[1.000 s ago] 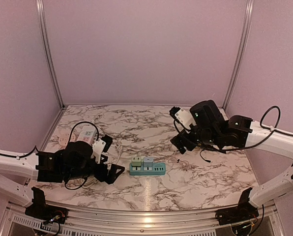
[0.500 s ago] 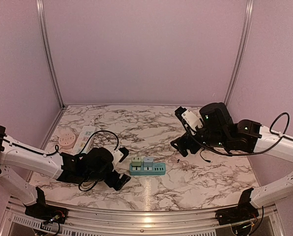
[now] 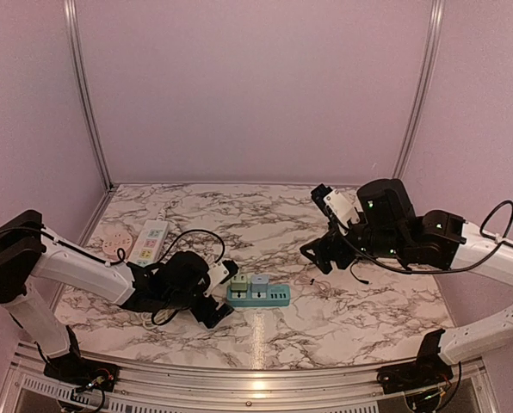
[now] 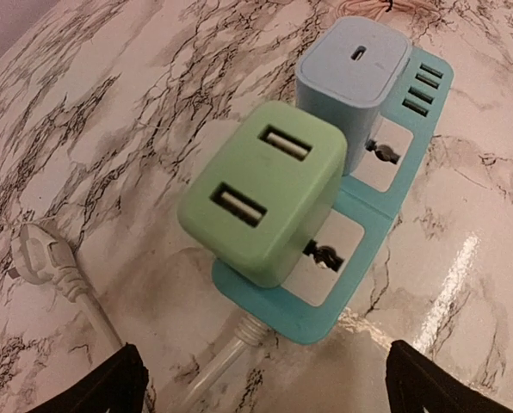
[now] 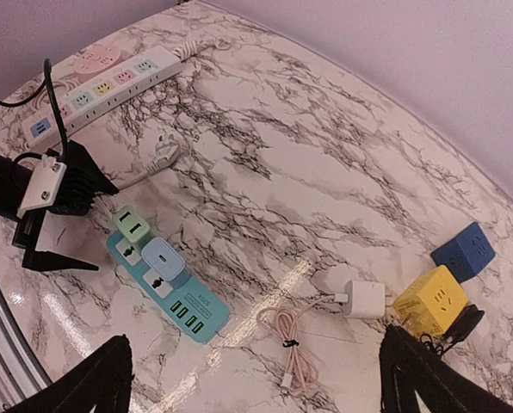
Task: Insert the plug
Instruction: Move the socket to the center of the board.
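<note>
- If the green plug (image 4: 261,194) gets pushed down crooked, I think its pins could jam and not go into the teal strip (image 4: 373,228).
- That plug stands on the end socket of the teal strip, at the end where the strip's white cord (image 4: 239,344) comes out. It looks a bit tipped, and I cannot tell if it is all the way in.
- Just beside it on the strip stands a blue plug (image 4: 351,73). A sloppy squeeze could bump that one too.
- Nothing holds the teal strip down on the worktop (image 4: 110,129). So a push from the side might make the strip slide away.
- Low at the cord end of the strip is the left hand (image 4: 261,361). It is spread wide, and it holds nothing and touches nothing that I can see. The green plug sits just past its two fingers.
- Well away from the strip, up in the air, is the right hand (image 3: 317,255). It is spread wide too, and it is empty, so it cannot help hold the strip from there.
</note>
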